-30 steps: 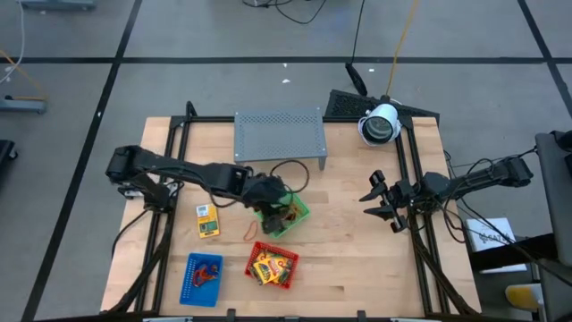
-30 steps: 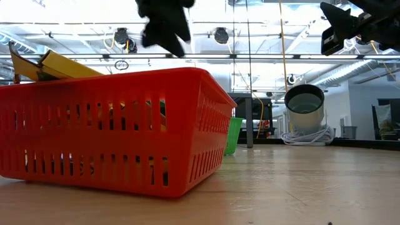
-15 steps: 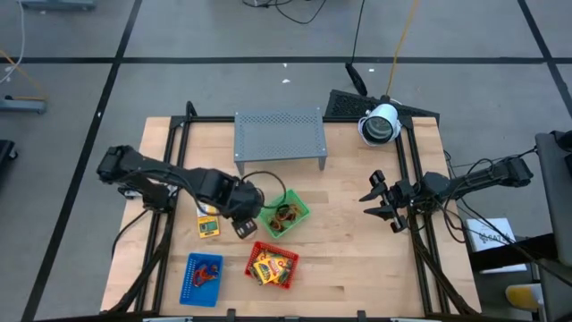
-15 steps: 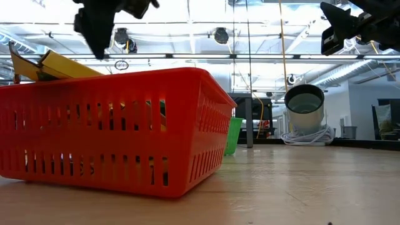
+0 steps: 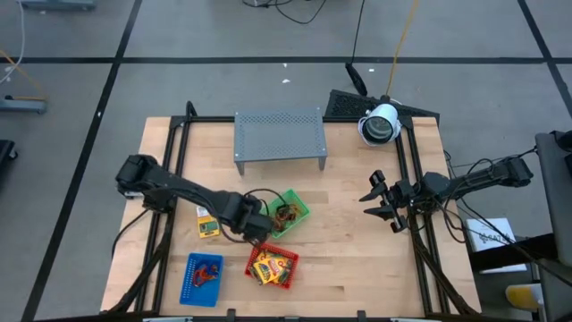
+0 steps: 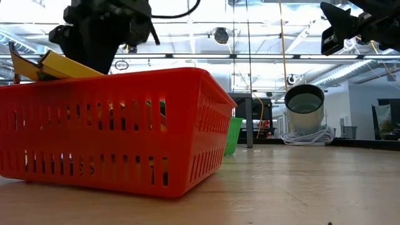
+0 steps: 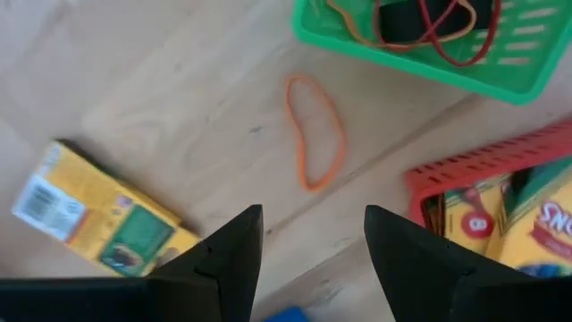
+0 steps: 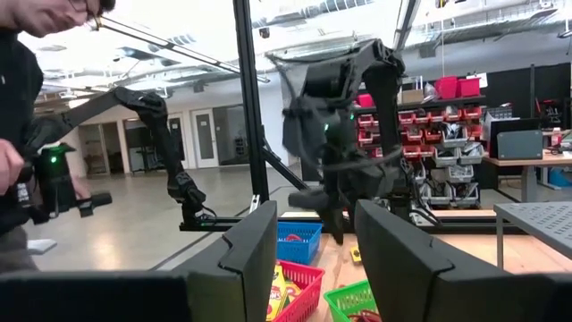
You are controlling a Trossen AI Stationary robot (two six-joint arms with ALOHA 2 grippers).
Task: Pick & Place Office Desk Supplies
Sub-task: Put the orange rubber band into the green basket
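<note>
Your left gripper point(image 7: 313, 259) hung with its two dark fingers spread wide and empty, above a thin orange rubber-band loop point(image 7: 315, 132) that lay flat on the pale wooden table point(image 5: 357, 259) in a stretched, slightly bent oval. At the loop's 2 o'clock in the high view stood the green mesh plastic tray point(image 5: 290, 212), with a tangle of red and orange bands around a dark clip inside. At its 9 o'clock a flat yellow-orange cardboard packet point(image 5: 207, 224) with green print lay on the wood. At its 5 o'clock the red slotted plastic tray point(image 5: 273, 266) held more printed packets. Your right gripper point(image 5: 382, 202) waited open near the table's 3 o'clock edge.
</note>
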